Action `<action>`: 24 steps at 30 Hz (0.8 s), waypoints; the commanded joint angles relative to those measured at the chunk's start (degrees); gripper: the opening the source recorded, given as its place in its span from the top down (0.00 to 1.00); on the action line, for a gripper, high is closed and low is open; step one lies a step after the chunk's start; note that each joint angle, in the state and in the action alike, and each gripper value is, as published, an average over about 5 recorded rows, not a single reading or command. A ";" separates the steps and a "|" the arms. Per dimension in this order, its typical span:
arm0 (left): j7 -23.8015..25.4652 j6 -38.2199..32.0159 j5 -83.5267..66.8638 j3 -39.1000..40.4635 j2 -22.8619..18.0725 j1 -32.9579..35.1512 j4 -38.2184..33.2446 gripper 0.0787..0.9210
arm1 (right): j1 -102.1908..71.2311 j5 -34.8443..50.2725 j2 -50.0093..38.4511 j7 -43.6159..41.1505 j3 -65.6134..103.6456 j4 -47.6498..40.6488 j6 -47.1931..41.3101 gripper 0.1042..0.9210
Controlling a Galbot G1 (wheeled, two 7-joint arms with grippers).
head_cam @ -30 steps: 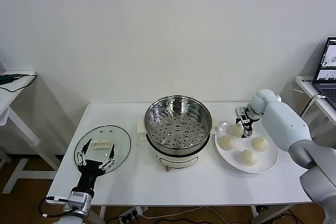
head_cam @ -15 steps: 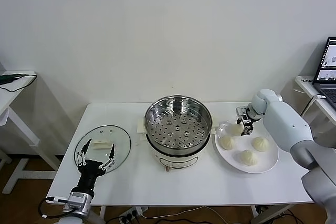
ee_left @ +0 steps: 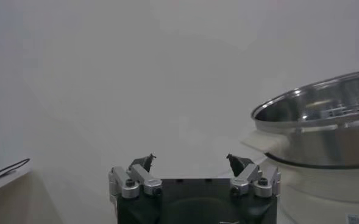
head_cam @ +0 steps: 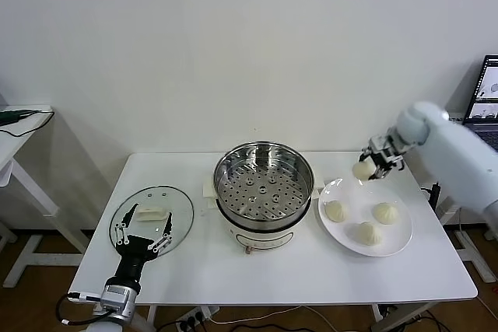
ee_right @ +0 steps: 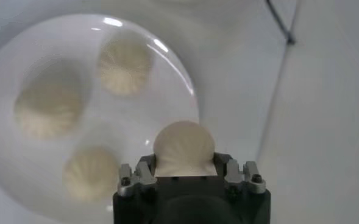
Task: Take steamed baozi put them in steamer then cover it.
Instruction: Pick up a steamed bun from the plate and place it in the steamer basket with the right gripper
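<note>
One pleated off-white baozi (head_cam: 363, 169) sits clamped in right gripper (head_cam: 373, 167).

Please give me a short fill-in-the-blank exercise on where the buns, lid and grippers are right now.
1. The right gripper holds one ____ above the plate.
2. ____ buns are on the plate.
3. The steamer holds ____ buns.
4. The left gripper is open near the ____ lying on the table.

Missing words: bun; three; no; lid
</note>
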 commanded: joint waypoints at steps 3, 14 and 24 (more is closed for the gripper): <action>0.03 0.03 0.51 0.25 -0.03 0.29 -1.19 0.12 | 26.63 11.60 -8.80 -4.07 -23.16 26.15 13.96 0.33; 0.17 -0.27 0.98 -0.86 0.78 1.04 -1.29 0.12 | 35.79 12.20 6.72 0.96 -34.03 28.81 20.85 0.33; 0.60 -0.64 1.11 -1.62 1.68 1.41 -1.01 0.12 | 28.25 4.77 16.42 6.41 -33.31 19.70 25.10 0.33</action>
